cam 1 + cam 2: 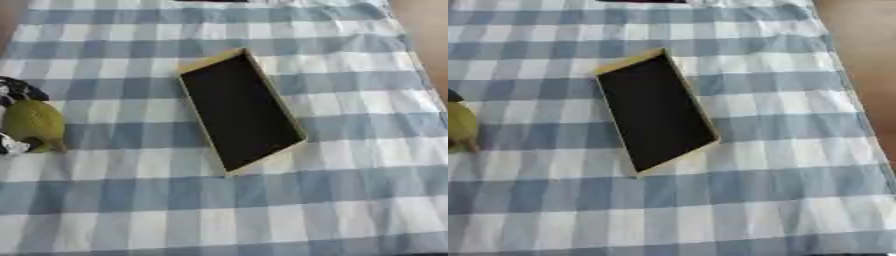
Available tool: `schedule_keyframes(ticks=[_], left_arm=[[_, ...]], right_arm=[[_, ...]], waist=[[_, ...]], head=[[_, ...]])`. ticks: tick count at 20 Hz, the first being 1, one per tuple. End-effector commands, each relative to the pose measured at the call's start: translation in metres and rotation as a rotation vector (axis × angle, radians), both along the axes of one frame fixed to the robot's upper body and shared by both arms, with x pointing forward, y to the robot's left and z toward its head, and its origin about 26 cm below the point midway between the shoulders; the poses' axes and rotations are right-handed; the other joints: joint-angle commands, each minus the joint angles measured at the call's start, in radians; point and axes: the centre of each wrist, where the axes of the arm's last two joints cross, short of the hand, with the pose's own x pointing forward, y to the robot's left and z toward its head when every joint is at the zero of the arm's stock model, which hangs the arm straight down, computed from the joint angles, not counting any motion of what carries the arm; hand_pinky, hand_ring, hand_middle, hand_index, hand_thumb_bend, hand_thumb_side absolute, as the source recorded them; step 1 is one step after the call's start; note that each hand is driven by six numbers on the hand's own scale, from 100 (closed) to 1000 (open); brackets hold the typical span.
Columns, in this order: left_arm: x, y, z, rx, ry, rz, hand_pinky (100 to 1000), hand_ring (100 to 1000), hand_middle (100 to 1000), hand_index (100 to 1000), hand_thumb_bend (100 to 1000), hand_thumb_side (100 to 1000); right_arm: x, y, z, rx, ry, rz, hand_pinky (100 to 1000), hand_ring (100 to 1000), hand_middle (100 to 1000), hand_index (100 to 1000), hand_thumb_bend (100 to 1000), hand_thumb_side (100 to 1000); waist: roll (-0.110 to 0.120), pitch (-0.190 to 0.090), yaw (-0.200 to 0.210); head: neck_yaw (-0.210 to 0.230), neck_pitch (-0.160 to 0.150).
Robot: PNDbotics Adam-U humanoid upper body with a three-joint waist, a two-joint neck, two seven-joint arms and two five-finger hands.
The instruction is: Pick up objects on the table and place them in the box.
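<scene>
Left eye view: a shallow box [241, 111] with tan rim and black inside lies askew mid-worktop on the blue-and-white checked cloth [350, 200]; no writing shows. At the left edge the left hand [16, 92] has its fingers curled round a green rounded object [35, 125].

Right eye view: the green object sits at the left edge; the right hand is unseen.
</scene>
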Motion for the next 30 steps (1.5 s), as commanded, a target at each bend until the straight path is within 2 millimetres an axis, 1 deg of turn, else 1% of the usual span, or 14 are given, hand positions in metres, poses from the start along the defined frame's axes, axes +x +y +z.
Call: schedule_keyframes(ticks=[1,2,4,7,8,9,12,15,17,18,20,24,27,30], left_arm=[[-0.003,0.002,0.014,0.039,-0.070,0.018,569,591,583,683,278,100],[-0.003,0.001,0.014,0.041,-0.087,0.021,564,578,571,645,269,100],[-0.004,-0.001,0.016,0.043,-0.119,0.018,559,566,553,607,256,100],[-0.007,-0.006,0.021,0.038,-0.171,-0.005,519,542,529,583,258,100],[-0.009,-0.008,0.025,0.035,-0.194,-0.017,493,519,509,566,183,100],[-0.010,-0.011,0.028,0.034,-0.217,-0.029,489,514,505,562,263,100],[-0.016,-0.020,0.043,0.034,-0.308,-0.069,483,504,500,559,273,100],[-0.023,-0.033,0.063,0.035,-0.431,-0.122,473,496,496,554,277,100],[-0.029,-0.046,0.078,0.033,-0.515,-0.164,467,491,493,551,273,100],[-0.032,-0.054,0.085,0.030,-0.555,-0.193,468,491,494,551,266,100],[-0.037,-0.073,0.099,0.022,-0.625,-0.262,474,481,493,546,280,100],[-0.044,-0.108,0.122,-0.002,-0.711,-0.404,480,474,490,544,272,100],[-0.042,-0.135,0.131,-0.015,-0.717,-0.511,481,474,491,543,269,100],[-0.033,-0.166,0.132,-0.028,-0.682,-0.618,477,476,492,545,276,100]], right_arm=[[-0.003,0.000,0.008,-0.016,-0.024,0.005,802,660,632,691,100,599],[-0.003,0.000,0.008,-0.016,-0.024,0.005,802,660,632,691,100,599],[-0.003,0.000,0.008,-0.016,-0.024,0.005,802,660,632,691,100,599],[-0.003,0.000,0.008,-0.015,-0.025,0.004,802,660,632,691,100,599],[-0.003,0.000,0.008,-0.015,-0.024,0.005,802,660,632,691,100,599],[-0.003,0.000,0.008,-0.015,-0.024,0.005,802,660,632,691,100,600],[-0.003,0.000,0.008,-0.016,-0.025,0.005,802,661,632,692,100,598],[-0.003,0.000,0.008,-0.017,-0.027,0.005,802,661,632,692,100,597],[-0.003,-0.001,0.008,-0.018,-0.027,0.005,802,660,632,692,100,596],[-0.003,0.000,0.009,-0.019,-0.028,0.006,802,660,632,692,100,596],[-0.003,0.000,0.009,-0.019,-0.028,0.010,802,660,633,692,100,595],[-0.003,0.001,0.009,-0.023,-0.024,0.015,801,661,633,692,100,593],[-0.003,0.001,0.009,-0.022,-0.021,0.019,801,661,633,692,100,593],[-0.002,0.002,0.009,-0.023,-0.021,0.027,802,660,633,692,100,592]], waist=[[0.001,-0.017,0.000],[0.001,-0.017,-0.001],[0.000,-0.017,-0.001],[0.000,-0.018,0.000],[0.000,-0.018,0.001],[0.000,-0.018,0.001],[0.001,-0.019,0.002],[0.001,-0.021,0.003],[0.002,-0.023,0.003],[0.003,-0.024,0.003],[0.004,-0.027,0.004],[0.005,-0.035,0.001],[0.006,-0.040,0.000],[0.007,-0.043,-0.002]], head=[[0.001,0.005],[0.001,0.005],[0.002,0.005],[0.002,0.004],[0.002,0.005],[0.002,0.005],[0.001,0.005],[0.001,0.005],[0.002,0.007],[0.004,0.008],[0.008,0.008],[0.016,0.013],[0.019,0.014],[0.019,0.014]])
